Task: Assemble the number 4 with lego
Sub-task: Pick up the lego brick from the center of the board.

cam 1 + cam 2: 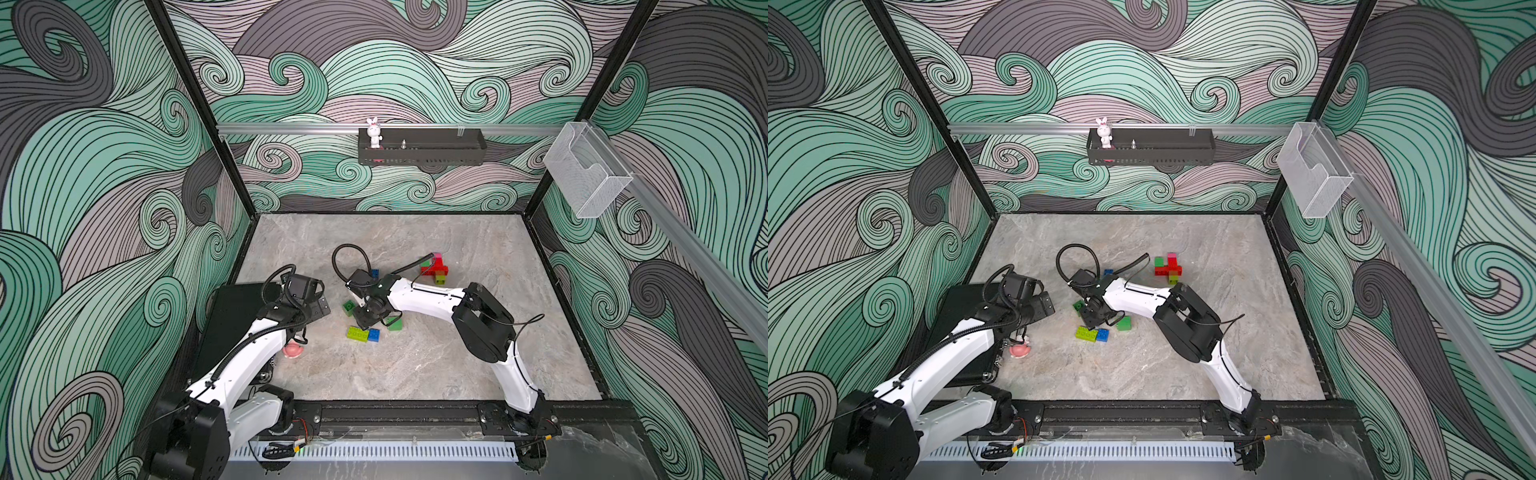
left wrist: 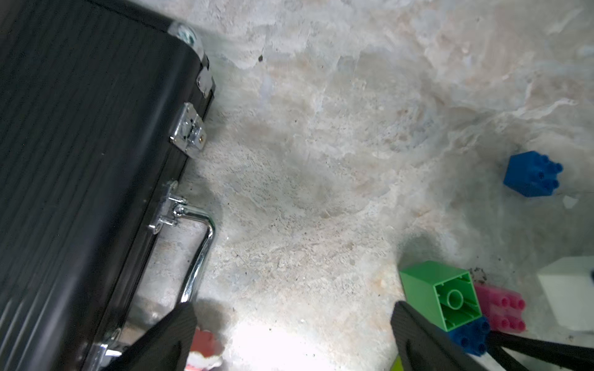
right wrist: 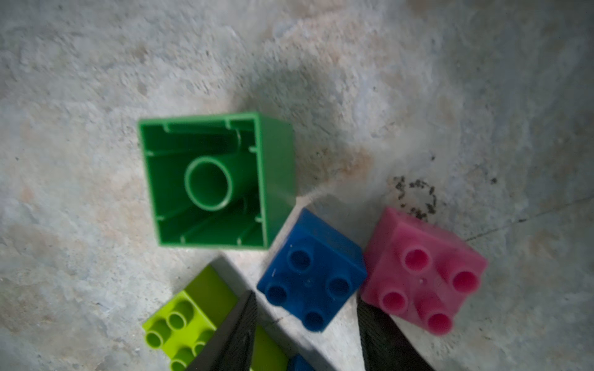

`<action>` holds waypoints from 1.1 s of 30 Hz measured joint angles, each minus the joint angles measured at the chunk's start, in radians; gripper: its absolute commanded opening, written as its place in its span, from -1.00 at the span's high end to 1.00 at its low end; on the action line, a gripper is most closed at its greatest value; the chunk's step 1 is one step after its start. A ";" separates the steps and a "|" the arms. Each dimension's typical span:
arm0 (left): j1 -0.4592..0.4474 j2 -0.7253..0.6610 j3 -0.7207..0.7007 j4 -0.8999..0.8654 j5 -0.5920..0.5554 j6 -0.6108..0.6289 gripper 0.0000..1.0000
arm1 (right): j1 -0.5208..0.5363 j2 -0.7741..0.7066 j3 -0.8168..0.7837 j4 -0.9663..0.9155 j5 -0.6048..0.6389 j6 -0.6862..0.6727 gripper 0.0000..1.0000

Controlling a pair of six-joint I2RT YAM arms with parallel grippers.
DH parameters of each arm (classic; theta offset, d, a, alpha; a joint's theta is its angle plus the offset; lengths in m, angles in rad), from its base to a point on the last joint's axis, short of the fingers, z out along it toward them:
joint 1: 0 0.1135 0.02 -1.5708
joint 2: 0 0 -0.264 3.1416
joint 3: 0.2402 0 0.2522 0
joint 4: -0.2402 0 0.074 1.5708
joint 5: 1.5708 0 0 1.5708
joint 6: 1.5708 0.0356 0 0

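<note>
A part-built lego figure (image 1: 434,268) of red, pink, green and lime bricks stands at the back right of the table in both top views. My right gripper (image 3: 307,298) is part open over a blue brick (image 3: 311,273), fingertips at two opposite corners. A pink brick (image 3: 424,273) touches that blue brick. A dark green brick (image 3: 209,183) lies hollow side up beside them. A lime oblong brick (image 1: 358,333) and another blue one (image 1: 373,335) lie just in front. My left gripper (image 2: 294,340) hangs wide open over bare table.
A black case (image 1: 232,316) with chrome latches lies along the table's left side. A small pink-and-white toy (image 1: 293,351) sits beside it, close to one left finger. A lone blue brick (image 1: 375,273) and a green brick (image 1: 395,323) lie near the right arm.
</note>
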 measured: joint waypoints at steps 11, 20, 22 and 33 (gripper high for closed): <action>0.007 0.042 0.018 -0.003 0.076 0.002 -0.98 | 0.002 0.057 0.077 -0.001 0.078 0.047 0.02; 0.007 0.042 0.018 -0.004 0.085 0.004 -0.97 | 0.005 0.051 0.053 0.023 0.135 0.066 0.17; 0.007 0.043 0.018 -0.004 0.087 0.004 -0.97 | 0.005 0.044 0.040 0.032 0.139 0.066 0.17; 0.007 0.097 0.025 -0.015 0.117 0.007 -0.97 | 0.005 0.021 0.008 0.045 0.141 0.067 0.33</action>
